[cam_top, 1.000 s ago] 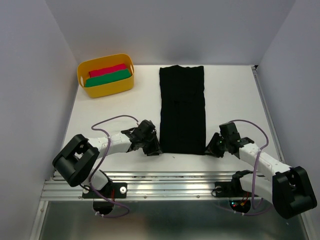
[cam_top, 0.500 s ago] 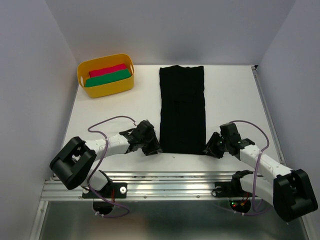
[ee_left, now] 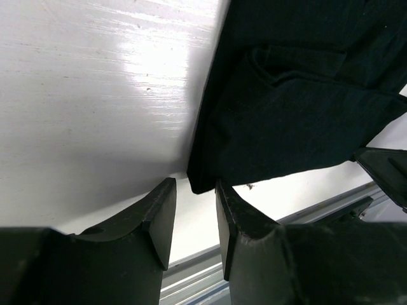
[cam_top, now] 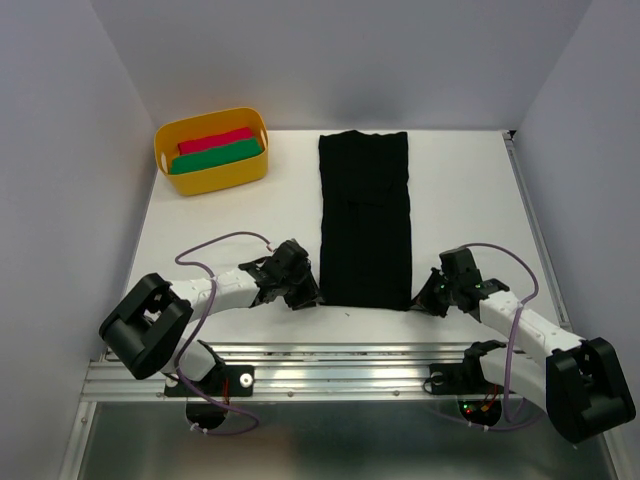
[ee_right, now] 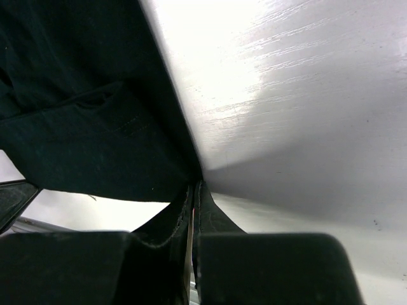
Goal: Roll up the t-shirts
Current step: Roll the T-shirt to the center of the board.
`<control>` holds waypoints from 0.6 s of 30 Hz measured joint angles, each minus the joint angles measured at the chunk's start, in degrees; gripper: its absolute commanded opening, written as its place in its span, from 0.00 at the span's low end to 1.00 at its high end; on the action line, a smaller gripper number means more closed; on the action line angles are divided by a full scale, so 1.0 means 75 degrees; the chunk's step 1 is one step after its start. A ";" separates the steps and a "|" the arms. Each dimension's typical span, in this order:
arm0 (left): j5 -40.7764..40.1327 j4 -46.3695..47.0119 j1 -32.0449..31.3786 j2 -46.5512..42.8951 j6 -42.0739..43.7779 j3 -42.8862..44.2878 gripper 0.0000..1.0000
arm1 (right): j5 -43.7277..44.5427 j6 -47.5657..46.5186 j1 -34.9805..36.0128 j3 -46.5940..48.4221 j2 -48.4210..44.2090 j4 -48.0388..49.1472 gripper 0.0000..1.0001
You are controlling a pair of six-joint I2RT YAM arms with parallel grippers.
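My left fingers (ee_left: 192,204) are open around a corner of the black t-shirt (ee_left: 286,114); my right fingers (ee_right: 193,194) are clenched, touching another corner.

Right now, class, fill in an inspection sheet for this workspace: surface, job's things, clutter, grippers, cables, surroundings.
Surface: white table, glossy.
Job's things: black t-shirt folded into a long flat strip, not yet rolled.
Clutter: yellow tub at the far left, holding a red cloth and a green cloth.
Grippers: left gripper open at the strip's near left corner; right gripper shut at its near right corner, hold unclear.
Cables: purple cables arch up at both sides, off the t-shirt.
Surroundings: grey walls on three sides; metal rail at the near edge.
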 measured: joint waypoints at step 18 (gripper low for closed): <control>0.0128 0.0589 0.0000 0.0391 -0.0099 -0.0023 0.14 | 0.0006 0.0020 0.0000 0.0000 0.0012 0.0003 0.01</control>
